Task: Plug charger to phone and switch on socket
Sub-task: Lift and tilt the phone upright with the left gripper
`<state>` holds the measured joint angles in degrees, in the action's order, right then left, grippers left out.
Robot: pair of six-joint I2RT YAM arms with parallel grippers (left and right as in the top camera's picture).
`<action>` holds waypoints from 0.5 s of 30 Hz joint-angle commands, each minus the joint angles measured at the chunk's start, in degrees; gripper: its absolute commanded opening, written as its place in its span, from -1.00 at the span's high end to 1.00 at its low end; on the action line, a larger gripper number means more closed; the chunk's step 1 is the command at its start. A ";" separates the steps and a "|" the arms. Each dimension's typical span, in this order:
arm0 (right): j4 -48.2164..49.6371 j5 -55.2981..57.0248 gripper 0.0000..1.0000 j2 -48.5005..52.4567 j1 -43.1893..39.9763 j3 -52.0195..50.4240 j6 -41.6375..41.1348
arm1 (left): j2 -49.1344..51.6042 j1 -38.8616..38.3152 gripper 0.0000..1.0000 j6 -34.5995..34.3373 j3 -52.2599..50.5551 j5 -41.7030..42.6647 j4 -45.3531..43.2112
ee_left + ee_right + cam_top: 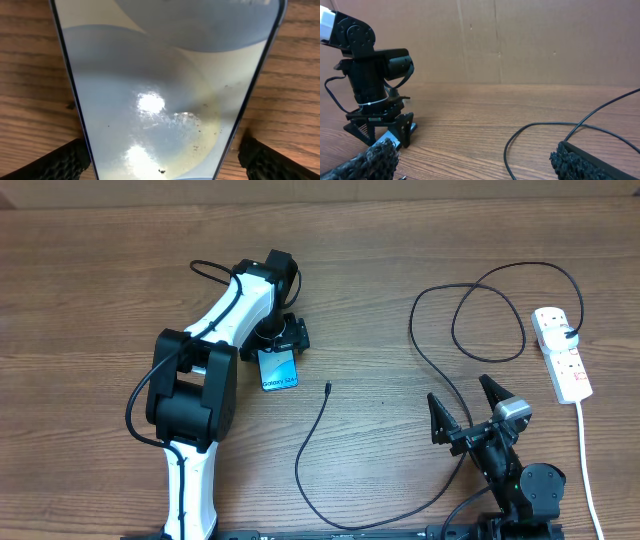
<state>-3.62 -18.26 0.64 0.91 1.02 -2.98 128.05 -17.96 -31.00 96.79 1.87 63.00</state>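
Neither of the two steps looks finished. The small flat smartphone with the lit blue screen lies on the brown wooden tabletop. Its far end sits between the fingers of my left pincer. They stand right at its edges, but they are not pinching it. The long thin black charger cable lies loose, its tiny connector tip near the phone and not touching it. My right pincer is spread wide and empty beside the cable. The white oblong power strip, with a white plug in it, lies well apart. Its switches are too small to read. I judge all of it is left: fetching the tip, plugging in, switching on.
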 commanded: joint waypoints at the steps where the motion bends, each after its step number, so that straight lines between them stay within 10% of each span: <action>1: 0.33 -0.46 -1.00 -0.48 0.37 -0.57 -0.20 | 2.14 -0.52 -0.88 3.23 -1.95 1.73 -0.94; 15: 0.33 -0.44 -0.99 -0.48 0.37 -0.57 -0.20 | 2.14 -0.50 -0.94 5.29 -1.92 2.01 -1.60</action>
<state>-3.64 -18.26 0.62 0.89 1.02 -3.01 128.05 -18.20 -27.59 96.66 2.76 62.28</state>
